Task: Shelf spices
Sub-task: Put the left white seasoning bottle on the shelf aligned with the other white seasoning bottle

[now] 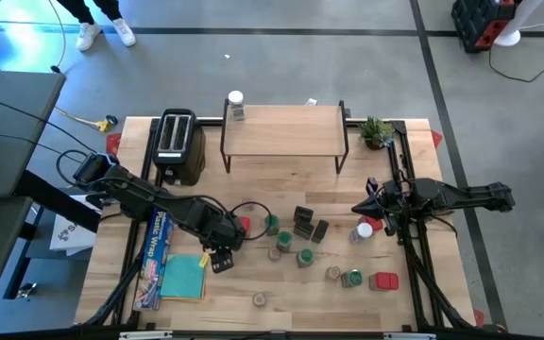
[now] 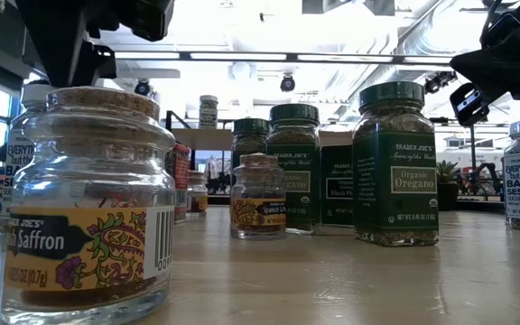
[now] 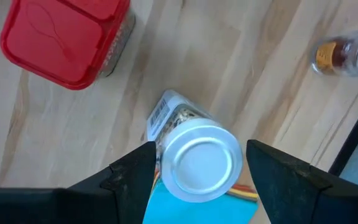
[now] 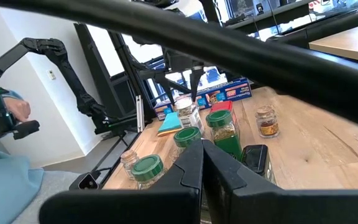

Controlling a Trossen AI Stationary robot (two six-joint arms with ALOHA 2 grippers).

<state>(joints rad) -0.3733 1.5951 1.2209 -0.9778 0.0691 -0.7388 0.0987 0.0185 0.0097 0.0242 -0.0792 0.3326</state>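
Inspecting left gripper: two dark fingers stand open above a white-lidded jar.
Jar below the fingers: clear cylindrical body, barcode label, smooth round metallic-white lid; it stands upright at the edge of the teal square cloth.
Right gripper: jaws closed, holding nothing, hanging above the right group of spices.
Shelf: light wooden rectangular top on thin black metal legs, at the table's far edge; one white-lidded jar stands on its left end.
Spices on the table: green-lidded round jars, black boxes, a red tin with rounded corners, and small cork-topped clear glass jars are scattered in front of the shelf.
Table: pale wood planks, visible grain.
Other items: black toaster left of the shelf; long blue plastic wrap box beside the cloth.
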